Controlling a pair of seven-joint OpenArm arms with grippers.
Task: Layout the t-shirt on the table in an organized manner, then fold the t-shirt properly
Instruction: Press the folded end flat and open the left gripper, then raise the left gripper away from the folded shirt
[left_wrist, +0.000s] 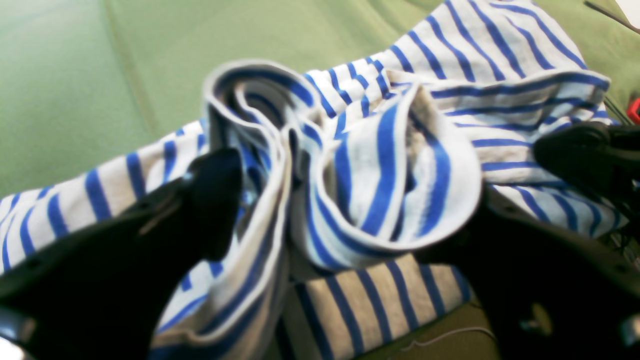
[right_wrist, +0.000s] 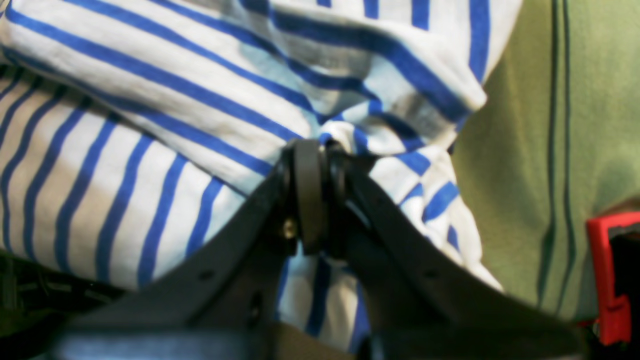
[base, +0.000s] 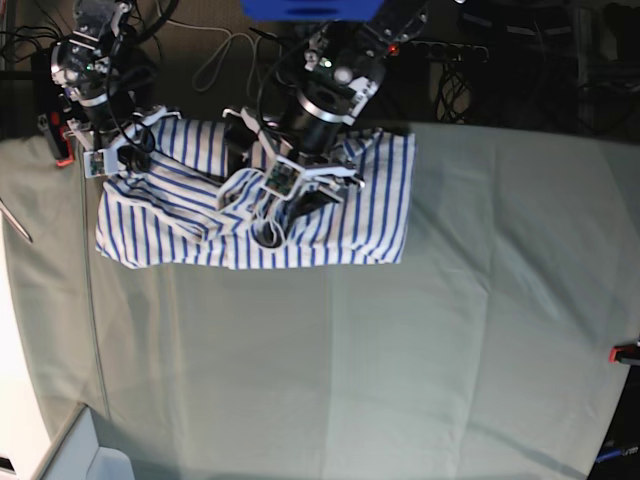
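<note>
The white t-shirt with blue stripes (base: 350, 220) lies crumpled at the far left of the grey-green table (base: 400, 350). My left gripper (left_wrist: 350, 185) has its jaws wide apart, with a bunched, looped fold of the shirt (left_wrist: 500, 40) standing between the fingers. In the base view it (base: 278, 205) sits over the shirt's middle. My right gripper (right_wrist: 312, 150) is shut on a pinch of the shirt (right_wrist: 125, 175) near its edge. In the base view it (base: 125, 150) is at the shirt's far left corner.
A red clamp (right_wrist: 610, 275) sits at the table's far left edge, also in the base view (base: 60, 150). Cables (base: 230, 50) lie behind the table. Another red part (base: 625, 352) is at the right edge. Bare cloth (left_wrist: 75, 75) spreads beyond the shirt.
</note>
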